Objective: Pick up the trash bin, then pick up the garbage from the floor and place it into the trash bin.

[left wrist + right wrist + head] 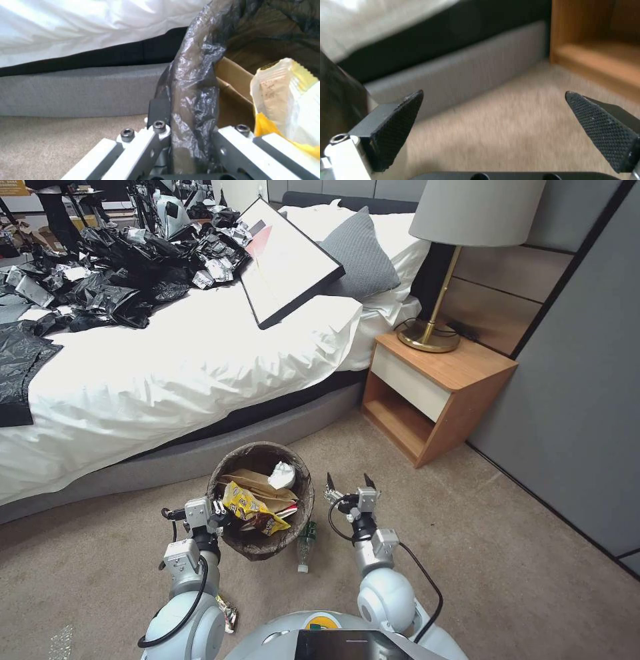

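The trash bin (261,540), lined with a dark bag, hangs tilted above the carpet in front of the bed. My left gripper (219,511) is shut on its rim (191,105), one finger outside and one inside the bag. Inside lie a yellow snack packet (253,508), a tan paper bag (257,481) and a white tissue (282,474); the packet (290,100) shows close up in the left wrist view. A small green bottle (306,546) lies on the floor beside the bin. My right gripper (349,485) stands open and empty just right of the bin, fingertips (398,125) wide apart.
A crumpled wrapper (229,614) lies on the carpet by my left arm. The bed (167,367) runs along the back, piled with black bags. A wooden nightstand (433,387) with a lamp stands at right, by a grey wall. Open carpet lies right of the arms.
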Tool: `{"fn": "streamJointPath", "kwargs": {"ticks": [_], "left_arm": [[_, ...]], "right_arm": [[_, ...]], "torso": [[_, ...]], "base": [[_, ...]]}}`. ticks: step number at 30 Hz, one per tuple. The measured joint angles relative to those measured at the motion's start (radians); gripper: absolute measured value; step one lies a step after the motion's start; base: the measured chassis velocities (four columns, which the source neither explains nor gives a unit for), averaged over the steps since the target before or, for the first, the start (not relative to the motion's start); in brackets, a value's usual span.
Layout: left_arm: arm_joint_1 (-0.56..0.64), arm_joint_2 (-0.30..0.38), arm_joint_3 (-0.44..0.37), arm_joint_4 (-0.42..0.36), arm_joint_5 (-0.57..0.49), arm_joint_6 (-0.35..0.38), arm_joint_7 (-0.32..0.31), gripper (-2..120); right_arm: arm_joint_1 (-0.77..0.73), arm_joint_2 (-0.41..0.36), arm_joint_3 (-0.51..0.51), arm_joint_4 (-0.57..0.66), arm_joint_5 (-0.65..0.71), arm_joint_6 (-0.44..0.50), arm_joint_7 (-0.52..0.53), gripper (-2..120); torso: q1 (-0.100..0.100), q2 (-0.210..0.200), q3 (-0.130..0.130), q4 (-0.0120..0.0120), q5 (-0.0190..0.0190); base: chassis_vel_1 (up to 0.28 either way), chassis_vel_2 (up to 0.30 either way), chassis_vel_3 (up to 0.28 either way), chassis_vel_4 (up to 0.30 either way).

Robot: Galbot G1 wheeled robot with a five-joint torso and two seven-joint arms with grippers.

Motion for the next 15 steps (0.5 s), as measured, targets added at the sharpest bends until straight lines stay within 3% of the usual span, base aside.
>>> {"fn": "streamJointPath", "kwargs": {"ticks": [3,6,9,12,15], "left_arm": [[-0.011,-0.001,-0.001,-0.006,0.001,0.007,-0.004,0],[-0.017,-0.004,0.001,-0.006,0.002,0.01,-0.005,0],[-0.027,-0.007,0.004,-0.006,0.002,0.011,-0.005,0],[-0.036,-0.007,0.004,-0.014,0.001,0.015,-0.007,0],[-0.039,-0.007,0.002,-0.022,0.001,0.017,-0.008,0]], "right_arm": [[0.089,-0.038,-0.043,-0.059,0.209,-0.207,0.061,100],[0.11,-0.048,-0.051,-0.083,0.224,-0.235,0.072,100],[0.13,-0.066,-0.059,-0.099,0.285,-0.307,0.084,100],[0.164,-0.093,-0.079,-0.1,0.392,-0.442,0.125,100],[0.197,-0.104,-0.096,-0.11,0.438,-0.492,0.138,100]], "torso": [[0.0,0.0,0.0,0.0002,-0.0005],[0.0,0.0,0.0,0.0002,-0.0006],[0.0,0.0,0.0,0.0,-0.0007],[0.0,0.0,0.0,-0.0001,-0.0008],[0.0,0.0,0.0,0.0001,-0.0007]], "base": [[0.0,0.0,0.0,0.0],[0.0,0.0,0.0,0.0],[0.0,0.0,0.0,0.0],[0.0,0.0,0.0,0.0],[0.0,0.0,0.0,0.0]]}}
